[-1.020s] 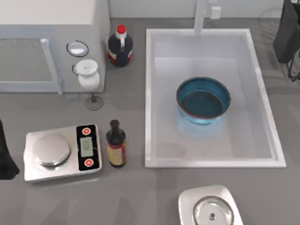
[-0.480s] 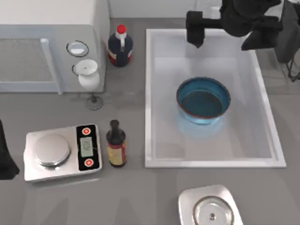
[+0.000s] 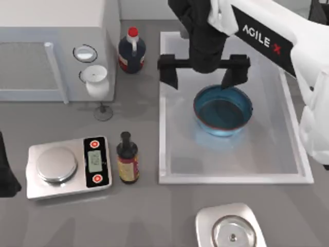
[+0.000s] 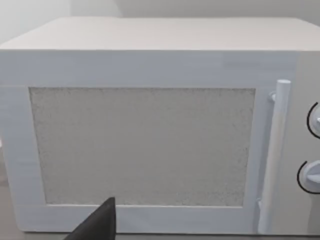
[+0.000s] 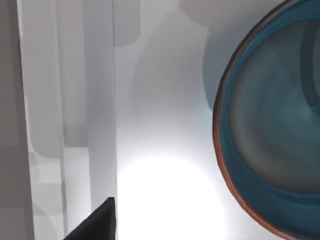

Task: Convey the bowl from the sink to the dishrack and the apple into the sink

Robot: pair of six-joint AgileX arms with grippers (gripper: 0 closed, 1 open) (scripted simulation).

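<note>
The blue bowl [image 3: 222,110] with a reddish-brown rim sits in the white sink [image 3: 231,179], about at its middle. My right gripper [image 3: 201,76] hangs open over the sink's far half. One finger [image 3: 168,77] is above the sink's left rim and the other [image 3: 234,76] is over the bowl's far rim. In the right wrist view the bowl [image 5: 270,130] lies beside the sink's wall [image 5: 100,100]. The apple and the dishrack are out of view. My left arm [image 3: 6,170] is parked at the table's left edge.
A white microwave [image 3: 51,46] stands at the back left, and my left wrist camera faces its door [image 4: 140,145]. Beside the sink are a red-capped bottle [image 3: 132,50], a dark bottle [image 3: 127,158] and a kitchen scale [image 3: 67,167]. A steel pan [image 3: 231,234] sits at the front.
My right arm has swung from the back right corner down and leftward over the sink, with the gripper now spread above the bowl's far side. The bowl has not moved.
</note>
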